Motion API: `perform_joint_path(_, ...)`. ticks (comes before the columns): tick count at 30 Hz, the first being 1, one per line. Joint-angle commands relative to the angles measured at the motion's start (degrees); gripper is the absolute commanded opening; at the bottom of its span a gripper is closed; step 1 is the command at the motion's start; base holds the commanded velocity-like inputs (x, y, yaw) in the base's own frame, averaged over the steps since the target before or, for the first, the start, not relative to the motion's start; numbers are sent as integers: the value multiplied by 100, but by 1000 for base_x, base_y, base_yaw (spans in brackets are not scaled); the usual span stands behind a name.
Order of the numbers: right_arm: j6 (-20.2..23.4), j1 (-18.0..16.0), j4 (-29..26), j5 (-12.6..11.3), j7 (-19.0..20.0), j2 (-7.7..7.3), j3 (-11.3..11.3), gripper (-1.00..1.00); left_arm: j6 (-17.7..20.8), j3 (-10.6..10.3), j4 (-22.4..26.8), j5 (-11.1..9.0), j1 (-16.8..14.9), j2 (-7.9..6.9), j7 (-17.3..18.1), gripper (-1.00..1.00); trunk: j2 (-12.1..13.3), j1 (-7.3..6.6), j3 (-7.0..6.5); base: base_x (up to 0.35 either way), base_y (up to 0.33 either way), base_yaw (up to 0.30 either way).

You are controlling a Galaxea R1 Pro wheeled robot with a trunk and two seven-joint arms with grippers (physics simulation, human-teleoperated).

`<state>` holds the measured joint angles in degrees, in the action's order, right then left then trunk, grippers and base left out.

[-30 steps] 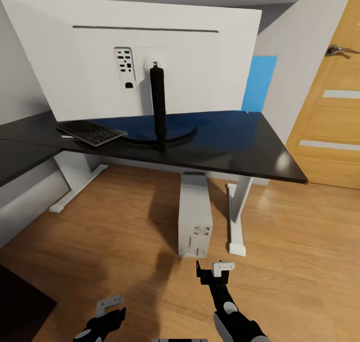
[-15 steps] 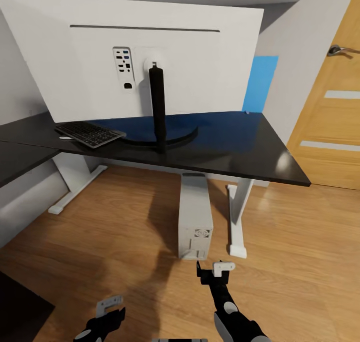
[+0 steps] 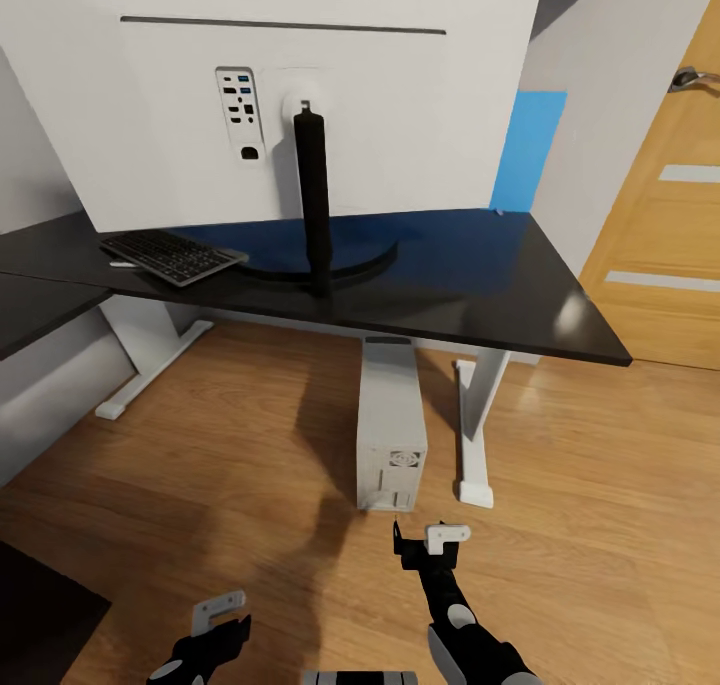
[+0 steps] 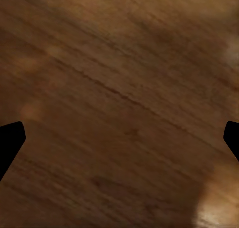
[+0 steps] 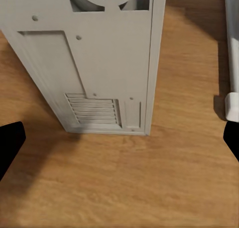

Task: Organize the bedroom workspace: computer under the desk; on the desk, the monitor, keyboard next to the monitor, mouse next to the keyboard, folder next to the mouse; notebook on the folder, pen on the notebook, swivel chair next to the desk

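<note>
The monitor stands on the black desk with its white back toward me. To the left of its stand lies the keyboard. The computer stands on the floor under the desk. A bright blue rectangle shows upright past the monitor's right edge; what it rests on is hidden. My left gripper hangs open over bare floor. My right gripper is open just in front of the computer's lower end. The swivel chair, folder, mouse, notebook and pen are out of view.
A wooden door with a metal handle is at the right. White desk legs stand on either side of the computer. The desk's other wing runs along the left. A dark shape sits on the floor at the lower left.
The whole head view has shifted: the desk and monitor look slightly larger and sit higher, so the camera moved. Both grippers hold the same pose, and nothing on the desk moved.
</note>
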<state>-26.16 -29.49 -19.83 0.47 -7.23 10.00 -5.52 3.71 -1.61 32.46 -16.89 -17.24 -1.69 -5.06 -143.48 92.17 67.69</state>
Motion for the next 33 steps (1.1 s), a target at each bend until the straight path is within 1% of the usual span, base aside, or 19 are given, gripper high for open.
perform_joint_path(1, -12, -4, 6, 5, -50, 0, -30, 100, 32, -17, 13, -42, 1, -2, -30, 100, -2, -1, 5, 0, 0, 0)
perform_joint_path(26, -12, -4, 6, 10, -50, 0, -34, 100, 24, -15, -20, -37, 1, 2, 4, 100, -2, -1, 5, 1, 0, 0)
perform_joint_path(33, -12, -4, 6, 14, -50, 0, -30, 100, 24, -15, -20, -40, 1, 2, 12, 100, -2, -1, 5, 128, 0, 0)
